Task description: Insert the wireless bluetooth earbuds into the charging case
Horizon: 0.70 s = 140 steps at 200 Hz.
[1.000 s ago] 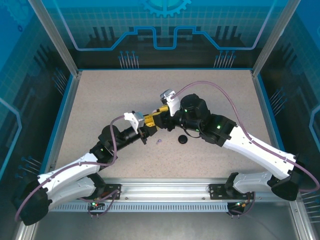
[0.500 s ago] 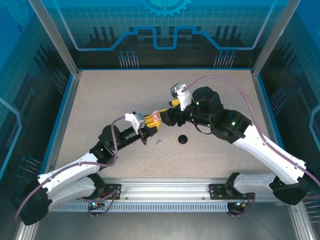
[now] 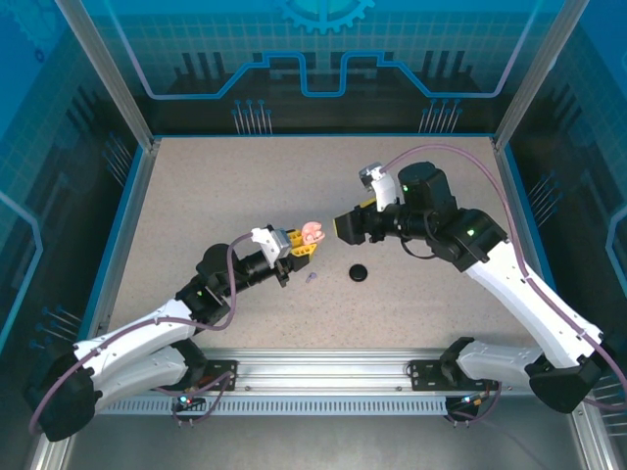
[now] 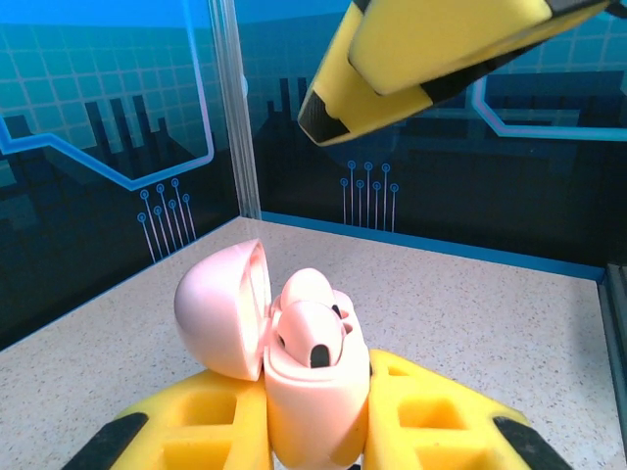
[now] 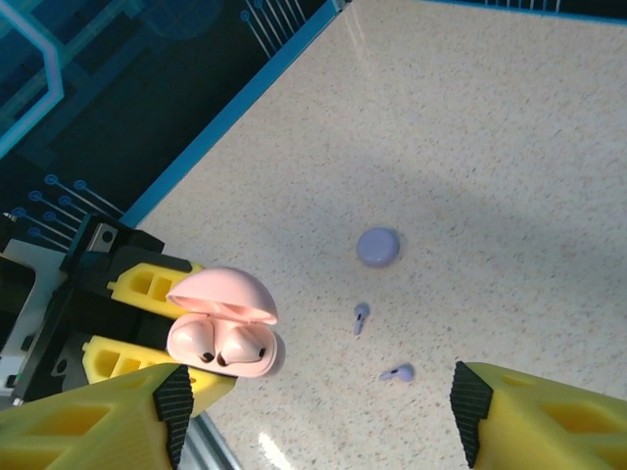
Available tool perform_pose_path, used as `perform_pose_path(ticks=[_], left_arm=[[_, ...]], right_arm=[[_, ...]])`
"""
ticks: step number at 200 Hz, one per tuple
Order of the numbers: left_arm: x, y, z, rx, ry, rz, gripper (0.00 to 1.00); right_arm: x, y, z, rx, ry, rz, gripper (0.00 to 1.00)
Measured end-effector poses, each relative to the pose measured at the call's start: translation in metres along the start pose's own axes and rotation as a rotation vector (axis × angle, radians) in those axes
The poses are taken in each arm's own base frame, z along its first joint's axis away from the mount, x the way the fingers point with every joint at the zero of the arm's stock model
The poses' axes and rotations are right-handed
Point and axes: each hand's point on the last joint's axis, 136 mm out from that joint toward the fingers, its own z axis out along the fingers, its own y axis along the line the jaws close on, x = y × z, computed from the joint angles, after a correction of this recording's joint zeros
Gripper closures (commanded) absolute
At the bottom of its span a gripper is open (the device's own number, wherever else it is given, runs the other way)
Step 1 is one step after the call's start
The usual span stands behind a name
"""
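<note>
Two pink buds (image 4: 312,338) are sitting in the wells of the case (image 4: 309,401), dark tips showing, lid hanging open on its hinge. The left gripper (image 3: 299,245) is clenching the case by its lower body and holding it clear of the table (image 3: 196,196). The mouth is turning up and toward the other arm, likely so the wells are facing whatever is being brought in.

The right gripper (image 3: 345,226) is hovering just right of the case, fingers spread wide, carrying nothing. One of its yellow fingers is showing above the case in the left wrist view. Judging from that, the pink pair is looking finished and the right claw is standing free for another pick.

Two lilac buds (image 5: 361,315) are lying loose on the table on the near side of the case, close together but apart. A disc (image 3: 359,273) is lying flat near them, further right of the case. Whether that disc is their own case is not telling from here.

Risk worth noting: the grip is taking only the case's base, so a hard push into the wells could be tilting it.
</note>
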Motion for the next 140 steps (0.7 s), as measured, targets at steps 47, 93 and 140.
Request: perform_pose_path(ticks=[47, 93, 140], left_arm=[[-0.002, -0.001, 0.000, 0.008, -0.008, -0.028, 0.94], [-0.007, -0.003, 0.000, 0.016, -0.027, -0.056, 0.94], [-0.014, -0.005, 0.000, 0.033, -0.055, -0.074, 0.94]], right_arm=[[0.009, 0.010, 0.005, -0.103, 0.006, 0.019, 0.05], [0.009, 0.012, 0.003, -0.139, -0.023, 0.026, 0.00], [0.006, 0.014, 0.003, -0.160, -0.037, 0.037, 0.00]])
